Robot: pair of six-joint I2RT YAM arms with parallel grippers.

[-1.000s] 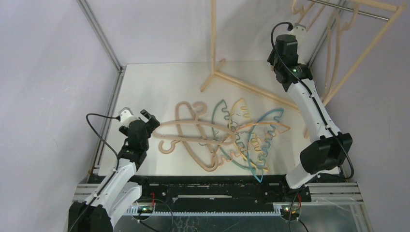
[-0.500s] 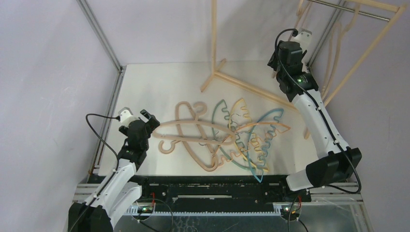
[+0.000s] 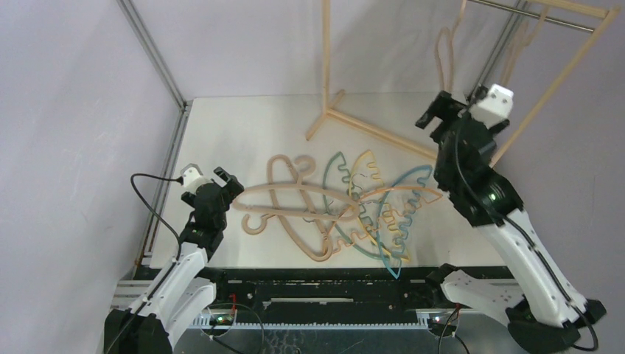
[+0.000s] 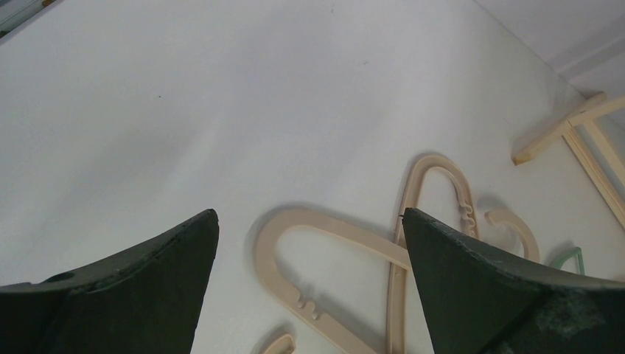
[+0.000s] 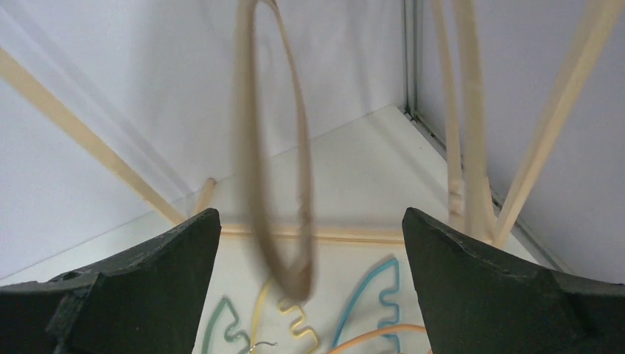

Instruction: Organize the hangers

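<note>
**A:** Top external view first. Where are the hangers?

**B:** Most lie in one tangled heap mid-desk. The beige wooden ones are on the left. The thin teal, yellow, blue and orange ones cross over each other on the right. One more beige hanger dangles up by the rack's rod and looks blurred in the right wrist view. Other wooden hangers hang close beside it.

**A:** And the jaws?

**B:** Both pairs are spread wide and hold nothing. The left jaws sit low over bare desk, near the rounded end of a beige hanger but apart from it. The right jaws are raised near the rack, with the dangling hanger ahead of them and touching neither finger.

**A:** How would the ones on the desk handle?

**B:** I'd judge them all to be light and stiff. The wooden ones look smooth, so they may slip. I'd pinch one across a straight limb near the hook. The coloured ones are thin and their wavy notches interlock, so lifting one could drag its neighbours along. I'd take an outer arch at the edge of the heap and lift slowly.
</note>
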